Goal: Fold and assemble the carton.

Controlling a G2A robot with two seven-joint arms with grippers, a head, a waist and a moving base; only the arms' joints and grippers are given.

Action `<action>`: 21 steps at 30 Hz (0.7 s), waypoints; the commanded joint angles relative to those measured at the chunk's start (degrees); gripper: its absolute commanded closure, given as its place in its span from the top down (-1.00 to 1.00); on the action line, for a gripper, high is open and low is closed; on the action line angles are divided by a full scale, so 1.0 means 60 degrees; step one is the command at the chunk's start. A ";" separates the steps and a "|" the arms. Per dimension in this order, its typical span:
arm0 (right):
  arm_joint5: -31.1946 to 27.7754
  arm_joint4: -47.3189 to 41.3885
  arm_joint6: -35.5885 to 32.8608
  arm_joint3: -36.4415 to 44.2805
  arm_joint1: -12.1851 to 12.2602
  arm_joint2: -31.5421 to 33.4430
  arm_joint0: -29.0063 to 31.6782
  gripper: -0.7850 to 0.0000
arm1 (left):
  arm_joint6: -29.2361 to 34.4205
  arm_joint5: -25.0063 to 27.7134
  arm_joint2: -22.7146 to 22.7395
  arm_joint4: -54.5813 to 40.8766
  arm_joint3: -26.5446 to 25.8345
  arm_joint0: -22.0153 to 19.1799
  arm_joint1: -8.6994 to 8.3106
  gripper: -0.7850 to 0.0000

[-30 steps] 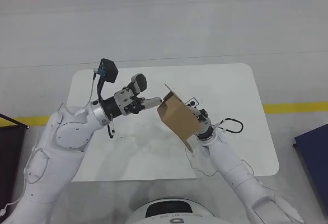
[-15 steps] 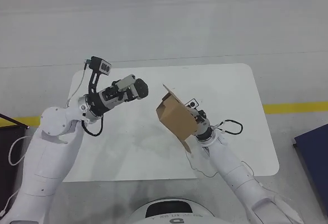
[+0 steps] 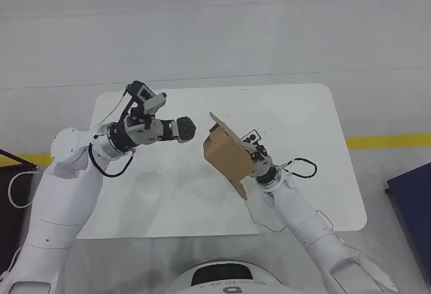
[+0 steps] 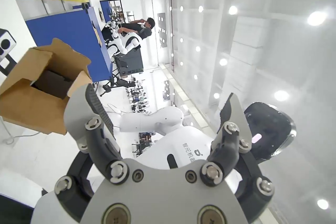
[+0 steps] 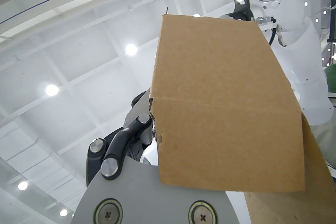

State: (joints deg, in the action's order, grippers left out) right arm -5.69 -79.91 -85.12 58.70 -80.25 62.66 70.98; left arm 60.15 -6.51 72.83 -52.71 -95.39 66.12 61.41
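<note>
Right gripper (image 3: 257,156): clamped on a wall of the carton (image 3: 226,156), held tilted above the table just right of frame centre.
Left gripper (image 4: 160,96): jaws spread, empty, left of the carton and apart from it.
Change: a second ago it touched the carton's left edge. It withdrew, turned, and now faces the open end, probably lining up another push.
Table (image 3: 311,117): white, rounded corners.
Room: grey floor (image 3: 215,37), yellow line (image 3: 399,140) at right.

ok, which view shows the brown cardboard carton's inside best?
Left wrist view: it looks into the open end of the brown cardboard carton, flaps and interior visible. Top view shows its outside from above; right wrist view shows one outer panel close up.
</note>
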 commanded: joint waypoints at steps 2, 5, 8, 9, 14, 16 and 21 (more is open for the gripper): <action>0.0002 0.0367 0.0421 0.0295 0.0017 -0.0020 0.0133 -1.00 | 0.0141 -0.0974 -0.0130 -0.1266 0.0421 -0.0085 0.0057 1.00; -0.0014 0.0633 0.0459 0.0469 0.0040 0.0013 0.0260 -1.00 | 0.0141 -0.1448 -0.0205 -0.1979 0.0779 -0.0233 0.0111 1.00; -0.0031 0.0755 0.0468 0.0588 0.0046 0.0045 0.0346 -1.00 | 0.0099 -0.1744 -0.0373 -0.2248 0.0995 -0.0386 0.0162 1.00; -0.0073 0.0835 0.0484 0.0616 0.0047 0.0048 0.0361 -1.00 | 0.0082 -0.1790 -0.0455 -0.2172 0.1052 -0.0449 0.0175 1.00; -0.0273 0.1171 0.0544 0.0734 0.0042 0.0035 0.0430 -1.00 | -0.0039 -0.1987 -0.0969 -0.1709 0.1392 -0.0809 0.0260 1.00; -0.0311 0.1239 0.0543 0.0774 0.0042 0.0047 0.0460 -1.00 | -0.0043 -0.2070 -0.1161 -0.1733 0.1564 -0.0917 0.0308 1.00; -0.0298 0.1265 0.0503 0.0853 0.0045 0.0117 0.0542 -1.00 | 0.0065 -0.2191 -0.1542 -0.1860 0.2003 -0.1126 0.0418 1.00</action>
State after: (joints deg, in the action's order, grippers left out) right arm -7.58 -72.28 -81.99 63.74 -79.99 63.26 74.14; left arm 60.32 -19.45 64.05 -63.83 -83.83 59.57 63.80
